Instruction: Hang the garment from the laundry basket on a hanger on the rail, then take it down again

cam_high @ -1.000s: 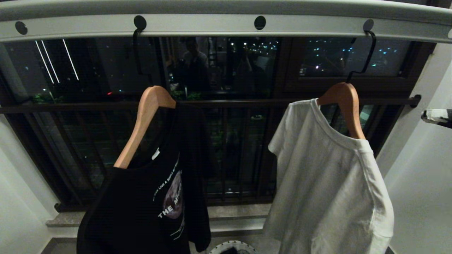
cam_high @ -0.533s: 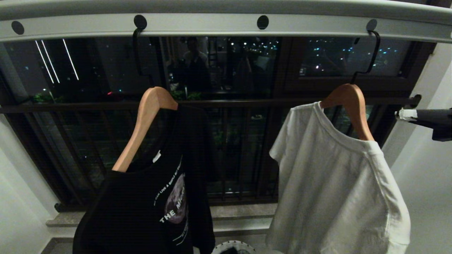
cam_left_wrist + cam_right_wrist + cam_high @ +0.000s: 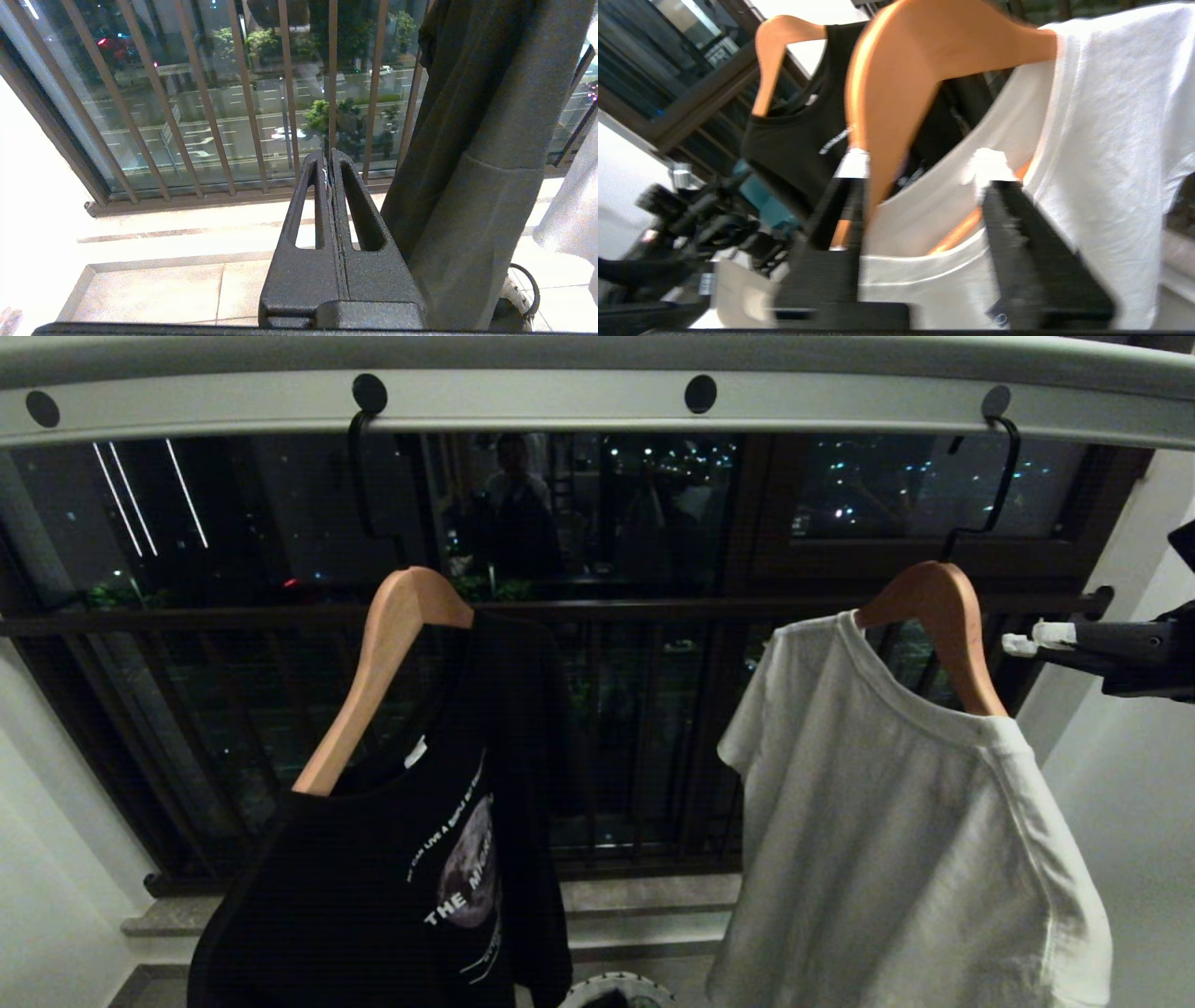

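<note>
Rail (image 3: 560, 403): a pale grey beam is seen across the top of the head view, with round dark holes along its face.
White T-shirt (image 3: 896, 840): it is hung on a wooden hanger (image 3: 943, 616) whose black hook is caught in a rail hole on the right side.
Black T-shirt (image 3: 401, 887): it is hung on a second wooden hanger (image 3: 383, 663) hooked into a hole further left, well apart from the white one.
Right tool (image 3: 920, 172): its fingers are spread apart; in the right wrist view they are set either side of the white shirt's hanger arm and collar, and contact cannot be told. In the head view it is seen at the right edge, just beside that hanger.
Left tool (image 3: 331, 168): its fingers are pressed together with nothing between them; it is held low beside the hanging black shirt, in front of the window bars (image 3: 205, 102).
Laundry basket (image 3: 616, 989): only its whitish rim is seen on the floor, between and below the two shirts.
</note>
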